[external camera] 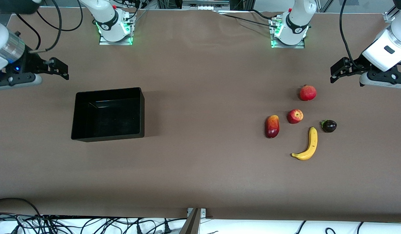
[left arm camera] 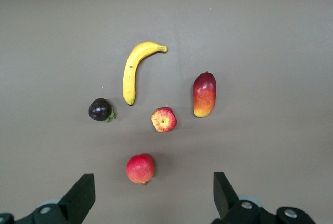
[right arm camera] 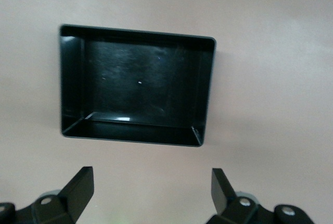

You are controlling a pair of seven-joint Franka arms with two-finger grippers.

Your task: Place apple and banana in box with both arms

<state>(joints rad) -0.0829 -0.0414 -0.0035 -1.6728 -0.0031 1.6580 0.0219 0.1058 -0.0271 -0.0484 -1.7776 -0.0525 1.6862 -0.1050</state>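
A wide table (external camera: 200, 169) fills nearly the whole front view — its top a plain matte brown, evenly lit, with soft shadows. Along its nearest edge runs a white strip strewn with tangled black cables (external camera: 73, 224); a small metal bracket (external camera: 196, 213) sits at the middle of that edge. Past the farthest edge, bits of metal framing (external camera: 205, 4) show.

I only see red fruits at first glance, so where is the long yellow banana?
The long curved yellow banana lies on the brown table toward the left arm's end, nearest the front camera, beside the small dark purple fruit.
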